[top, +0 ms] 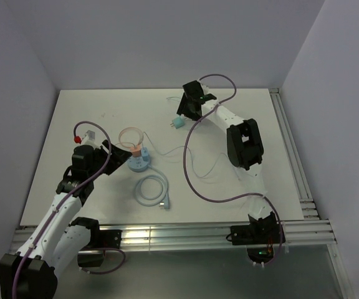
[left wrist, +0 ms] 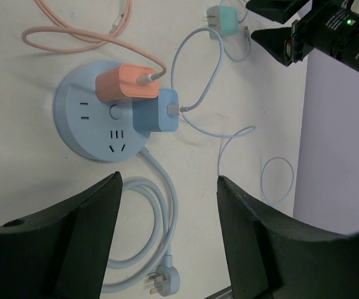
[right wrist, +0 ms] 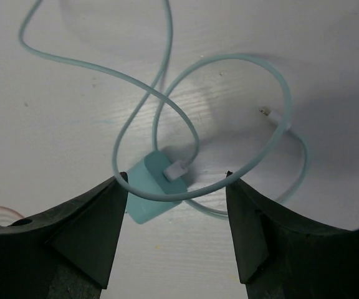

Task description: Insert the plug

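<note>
Plug: teal plug (right wrist: 154, 190) lies flat on the table (top: 105, 106), far side, well apart from the round power strip (left wrist: 83, 118); its cable (right wrist: 242, 57) loops over it.
Right fingers (right wrist: 73, 237): spread, straddling the plug, nothing gripped. You'd judge them set to close on its body.
Left fingers (left wrist: 61, 237): spread and empty above the strip, likely there to steady it for you.
Strip: orange charger (left wrist: 122, 84) and blue charger (left wrist: 154, 112) sit plugged in side by side; other sockets free.
Writing: none legible; only socket slots and a round button (left wrist: 114, 113).
</note>
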